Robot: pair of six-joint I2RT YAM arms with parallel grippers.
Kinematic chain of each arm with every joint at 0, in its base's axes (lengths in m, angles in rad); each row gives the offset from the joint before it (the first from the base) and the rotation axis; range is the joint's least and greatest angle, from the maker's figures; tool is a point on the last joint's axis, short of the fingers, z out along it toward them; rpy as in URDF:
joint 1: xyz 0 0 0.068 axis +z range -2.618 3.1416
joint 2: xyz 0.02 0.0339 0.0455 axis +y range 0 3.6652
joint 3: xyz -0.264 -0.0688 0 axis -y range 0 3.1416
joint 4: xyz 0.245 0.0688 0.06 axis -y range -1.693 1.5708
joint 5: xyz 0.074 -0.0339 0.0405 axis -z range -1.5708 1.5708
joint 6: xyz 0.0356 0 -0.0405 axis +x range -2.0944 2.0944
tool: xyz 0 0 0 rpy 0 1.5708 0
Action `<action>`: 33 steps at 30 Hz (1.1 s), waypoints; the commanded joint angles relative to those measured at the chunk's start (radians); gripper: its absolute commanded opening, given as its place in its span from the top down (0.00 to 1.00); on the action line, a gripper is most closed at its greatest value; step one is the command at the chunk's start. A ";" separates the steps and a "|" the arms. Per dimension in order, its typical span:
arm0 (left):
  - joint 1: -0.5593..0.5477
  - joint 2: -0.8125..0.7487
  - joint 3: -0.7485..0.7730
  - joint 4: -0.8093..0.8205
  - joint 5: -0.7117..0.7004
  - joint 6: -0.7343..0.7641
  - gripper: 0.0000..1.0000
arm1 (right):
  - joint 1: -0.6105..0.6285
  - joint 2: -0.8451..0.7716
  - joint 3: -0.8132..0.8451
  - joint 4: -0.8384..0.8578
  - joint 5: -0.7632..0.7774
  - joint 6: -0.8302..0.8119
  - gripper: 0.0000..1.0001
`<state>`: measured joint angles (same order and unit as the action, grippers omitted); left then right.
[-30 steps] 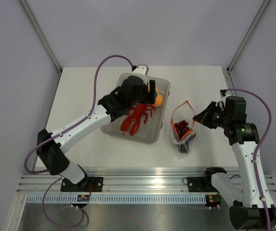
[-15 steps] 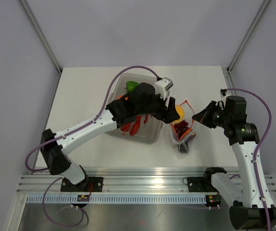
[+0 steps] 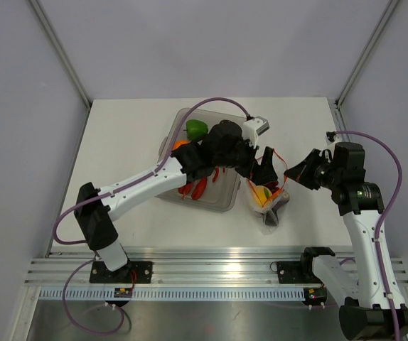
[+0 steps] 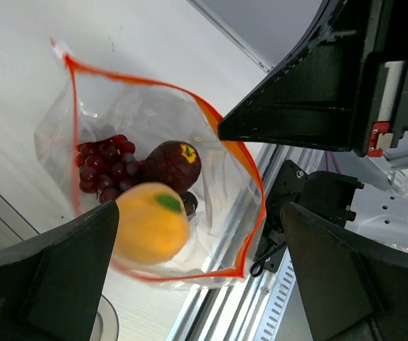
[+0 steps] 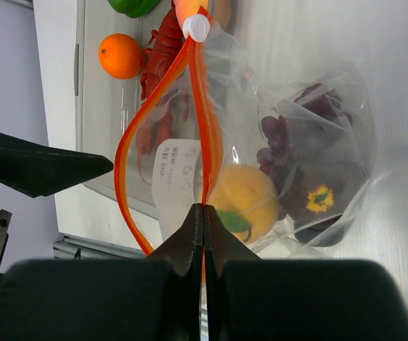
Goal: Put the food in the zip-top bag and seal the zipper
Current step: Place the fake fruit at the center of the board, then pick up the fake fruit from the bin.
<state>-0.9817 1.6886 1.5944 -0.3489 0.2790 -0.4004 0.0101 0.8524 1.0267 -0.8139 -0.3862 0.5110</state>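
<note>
The zip-top bag (image 3: 269, 195) stands right of the tray with its mouth open. My right gripper (image 5: 204, 209) is shut on the red-orange zipper (image 5: 208, 131) at the bag's right edge. My left gripper (image 4: 204, 249) hangs open just above the mouth, nothing between its fingers (image 4: 55, 277). A yellow fruit (image 4: 151, 222) sits inside the bag, free of the fingers, beside purple grapes (image 4: 103, 163) and a dark plum (image 4: 173, 165). The red lobster (image 3: 195, 187), green pepper (image 3: 196, 128) and orange (image 5: 120, 56) lie in the tray.
The clear-grey tray (image 3: 225, 200) sits mid-table, partly under my left arm. An aluminium rail (image 3: 211, 264) runs along the near table edge. Grey walls close in both sides and the back.
My left gripper carried the yellow fruit from the tray rightward over the bag and opened. The fruit now lies in the bag. The right arm kept still.
</note>
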 commanded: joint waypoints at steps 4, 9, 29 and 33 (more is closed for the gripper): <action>0.031 -0.095 0.055 0.010 -0.099 0.077 0.08 | 0.001 -0.004 0.013 0.018 -0.019 0.000 1.00; 0.168 -0.041 0.053 -0.012 -0.194 0.043 0.64 | 0.001 -0.003 0.010 0.021 -0.014 -0.006 1.00; 0.336 0.603 0.572 -0.249 -0.325 -0.093 0.07 | 0.002 0.008 0.019 0.005 -0.005 -0.017 1.00; 0.348 0.634 0.572 -0.251 -0.336 -0.104 0.06 | 0.002 0.010 0.016 0.005 -0.003 -0.016 1.00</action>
<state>-0.6521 2.3161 2.1098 -0.5930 -0.0139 -0.4801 0.0101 0.8650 1.0267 -0.8131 -0.3855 0.5091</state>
